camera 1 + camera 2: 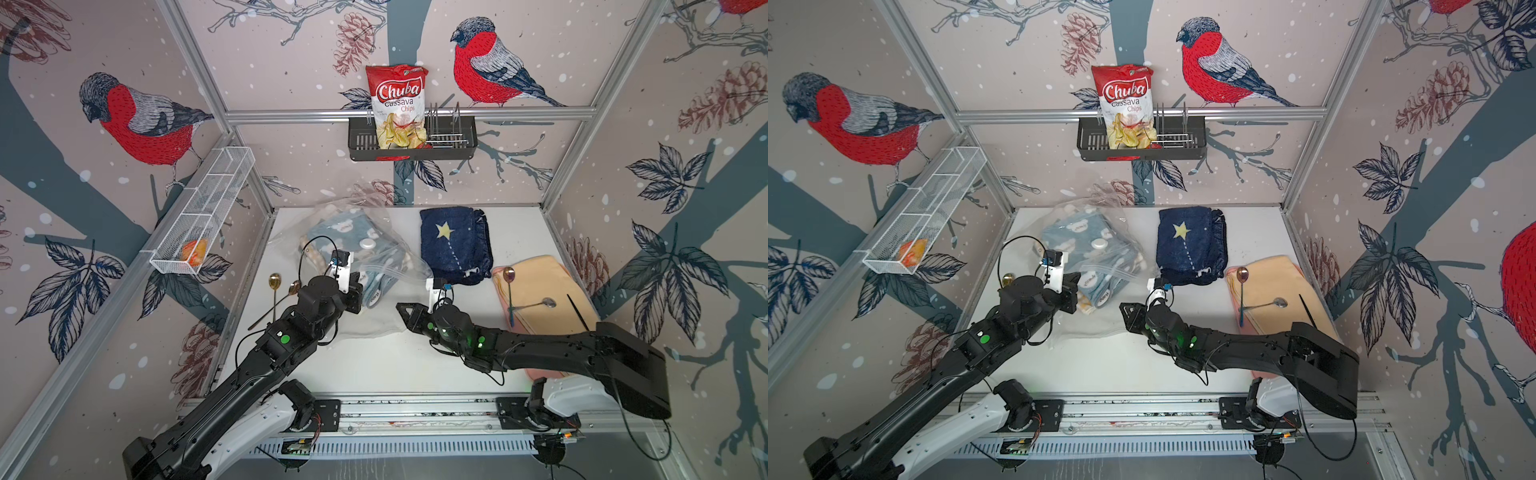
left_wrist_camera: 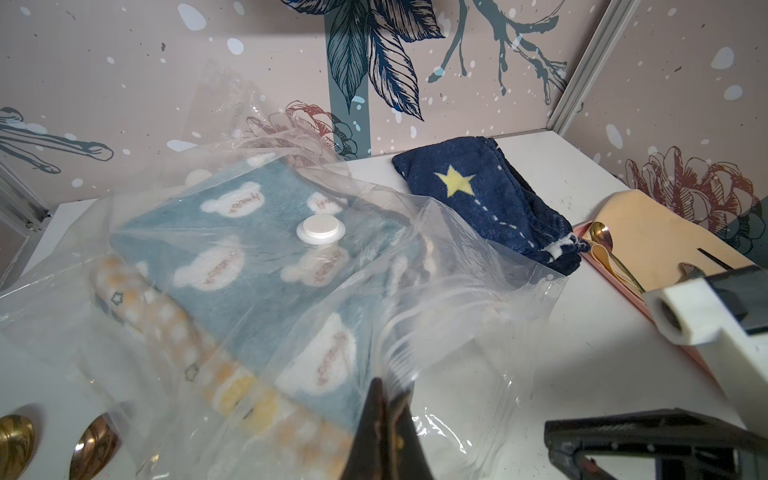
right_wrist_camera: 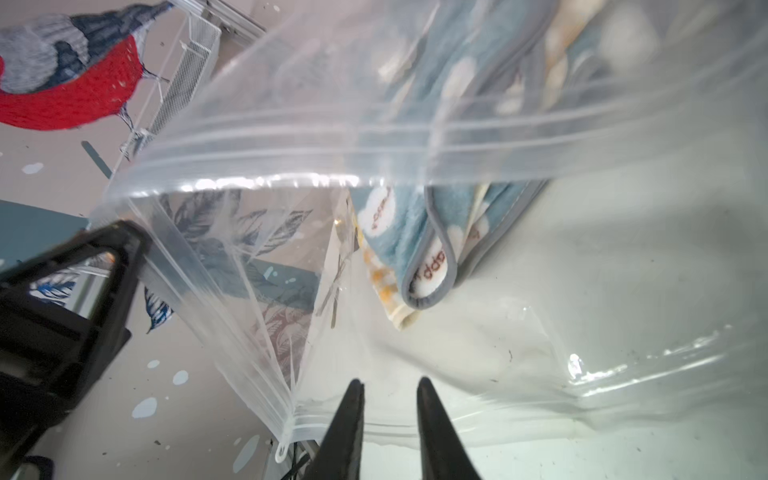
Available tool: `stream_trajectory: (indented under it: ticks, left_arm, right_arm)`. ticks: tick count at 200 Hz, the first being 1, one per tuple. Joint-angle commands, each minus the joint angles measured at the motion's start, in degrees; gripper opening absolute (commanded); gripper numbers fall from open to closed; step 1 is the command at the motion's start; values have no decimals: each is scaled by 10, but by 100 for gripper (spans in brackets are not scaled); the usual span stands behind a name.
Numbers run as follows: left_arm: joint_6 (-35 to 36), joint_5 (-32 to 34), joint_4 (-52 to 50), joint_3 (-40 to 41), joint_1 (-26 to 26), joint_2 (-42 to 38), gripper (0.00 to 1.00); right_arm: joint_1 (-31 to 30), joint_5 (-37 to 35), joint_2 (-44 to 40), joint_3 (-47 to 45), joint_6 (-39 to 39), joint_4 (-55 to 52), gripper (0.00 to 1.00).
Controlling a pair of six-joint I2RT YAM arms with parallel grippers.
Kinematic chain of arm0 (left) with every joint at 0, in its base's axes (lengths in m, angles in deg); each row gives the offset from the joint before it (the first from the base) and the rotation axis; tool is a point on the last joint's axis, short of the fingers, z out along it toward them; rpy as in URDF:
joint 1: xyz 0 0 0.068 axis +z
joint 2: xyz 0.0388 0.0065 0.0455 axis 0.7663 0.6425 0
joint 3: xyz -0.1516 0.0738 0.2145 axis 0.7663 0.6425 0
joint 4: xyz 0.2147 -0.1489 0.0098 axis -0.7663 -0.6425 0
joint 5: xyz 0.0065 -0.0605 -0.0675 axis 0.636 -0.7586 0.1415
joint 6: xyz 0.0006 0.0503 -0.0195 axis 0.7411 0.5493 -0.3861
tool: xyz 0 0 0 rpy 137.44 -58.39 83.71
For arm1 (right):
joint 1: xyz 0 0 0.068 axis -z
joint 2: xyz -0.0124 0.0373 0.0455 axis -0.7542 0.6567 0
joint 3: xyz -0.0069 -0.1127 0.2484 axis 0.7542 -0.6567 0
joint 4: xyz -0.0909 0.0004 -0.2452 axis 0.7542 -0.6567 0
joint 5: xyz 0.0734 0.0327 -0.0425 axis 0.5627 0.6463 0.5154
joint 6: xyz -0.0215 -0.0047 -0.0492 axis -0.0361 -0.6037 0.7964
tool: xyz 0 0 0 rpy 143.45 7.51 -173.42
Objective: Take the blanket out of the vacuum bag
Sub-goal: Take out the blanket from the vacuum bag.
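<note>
The vacuum bag (image 1: pixel 316 220) lies at the back left of the table, its white valve cap (image 2: pixel 320 229) facing up. Inside it is the folded blanket (image 2: pixel 257 232), light blue with white bear patches and a yellow checked layer beneath. My left gripper (image 2: pixel 388 388) is shut on the bag's upper film near the mouth and holds it up. That leaves the mouth gaping in the right wrist view, where a blanket fold (image 3: pixel 428 257) shows inside. My right gripper (image 3: pixel 390 384) is open, its fingers astride the lower zip edge (image 3: pixel 498 419).
A navy star blanket (image 1: pixel 455 245) lies right of the bag. A peach cloth (image 1: pixel 544 286) with spoons is at the right edge. Two spoons (image 1: pixel 275 282) lie at the left. On the walls hang a black rack (image 1: pixel 411 143) with a chips bag and a white mesh basket (image 1: pixel 203 216).
</note>
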Motion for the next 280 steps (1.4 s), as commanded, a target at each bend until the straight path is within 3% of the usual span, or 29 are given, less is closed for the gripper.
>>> stream_trajectory:
  ticks: [1,49,109,167,193,233,280]
  left_arm:
    - [-4,-30,34,-3,1,8,0]
    - [-50,-85,36,-32,0,28,0]
    - [-50,-79,39,-63,0,60,0]
    - [-60,-46,47,-103,0,94,0]
    - [-58,-35,46,-103,0,101,0]
    - [-50,-57,89,-41,1,55,0]
    - [-57,-73,74,-34,1,51,0]
  right_arm:
    - [0,13,39,32,-9,33,24]
    - [4,40,171,150,55,-27,22]
    - [75,173,222,164,57,11,20]
    - [-39,30,172,103,78,14,17]
    - [-70,21,174,108,92,-19,18]
    - [12,112,185,104,94,15,18]
    - [80,145,187,151,114,12,18]
